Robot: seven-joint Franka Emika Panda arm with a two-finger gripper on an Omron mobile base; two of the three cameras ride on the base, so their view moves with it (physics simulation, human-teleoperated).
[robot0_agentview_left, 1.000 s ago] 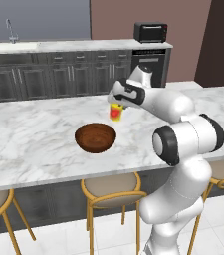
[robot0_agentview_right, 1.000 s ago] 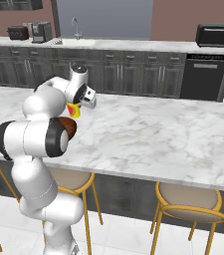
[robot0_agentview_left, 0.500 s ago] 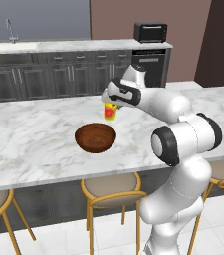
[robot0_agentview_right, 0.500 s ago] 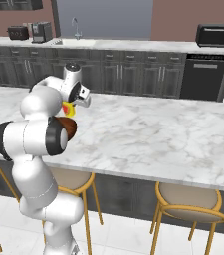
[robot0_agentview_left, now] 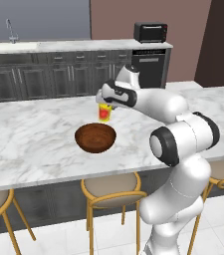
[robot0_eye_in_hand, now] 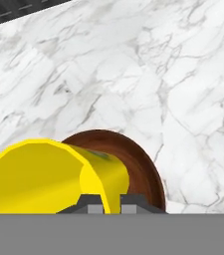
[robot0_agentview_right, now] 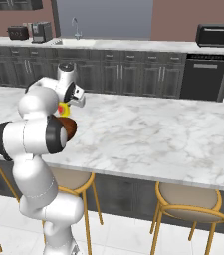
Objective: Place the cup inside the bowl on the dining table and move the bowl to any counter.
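The marble bench point(robot0_agentview_left: 34, 134) is carrying the bowl point(robot0_agentview_left: 95, 138), which is sitting just below and toward the stool side of the pincer point(robot0_agentview_left: 105, 103). The pincer is clamping the cup point(robot0_agentview_left: 104, 112) by its rim, hanging upright above the bowl's far edge.

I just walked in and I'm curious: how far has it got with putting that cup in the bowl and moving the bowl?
Done: the gripper has the cup clamped by its rim and lifted off the dining table. In hand: the cup hangs near the far rim of the bowl, not yet inside. Left: lower and release it, then carry the bowl to a counter.
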